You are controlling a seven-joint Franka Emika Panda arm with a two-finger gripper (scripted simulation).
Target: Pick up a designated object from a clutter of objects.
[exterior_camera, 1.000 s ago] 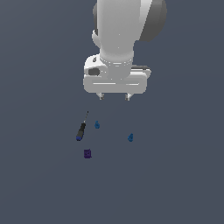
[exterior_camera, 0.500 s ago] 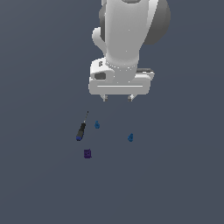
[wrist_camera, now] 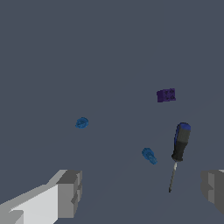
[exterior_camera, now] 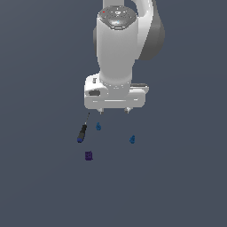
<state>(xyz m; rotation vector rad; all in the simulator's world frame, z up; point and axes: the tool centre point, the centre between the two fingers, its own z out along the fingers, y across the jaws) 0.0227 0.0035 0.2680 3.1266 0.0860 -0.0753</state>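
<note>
The purple block [exterior_camera: 88, 155] lies on the flat grey counter [exterior_camera: 40, 177], untouched and apart from everything else; it is the item nearest the lower edge of the exterior view. In the wrist view the purple block [wrist_camera: 166, 95] appears slightly longer than it is tall, with its long axis lying flat along the counter [wrist_camera: 87, 52]; which end leads cannot be told at this size. Just above it in the exterior view lies the screwdriver [exterior_camera: 83, 131], its black-and-blue handle toward the block and its thin shaft pointing away, up toward the arm. In the wrist view the screwdriver [wrist_camera: 178, 148] shows the same alignment, blue cap nearest the block. One blue drop-shaped piece [exterior_camera: 98, 127] lies near the screwdriver's shaft, on the exterior view's right of it; a second blue piece [exterior_camera: 132, 139] lies farther to that side, well apart from the block. The claw [exterior_camera: 114, 110] hangs above the clutter, its fingers [wrist_camera: 70, 192] spread wide apart and holding nothing.
</note>
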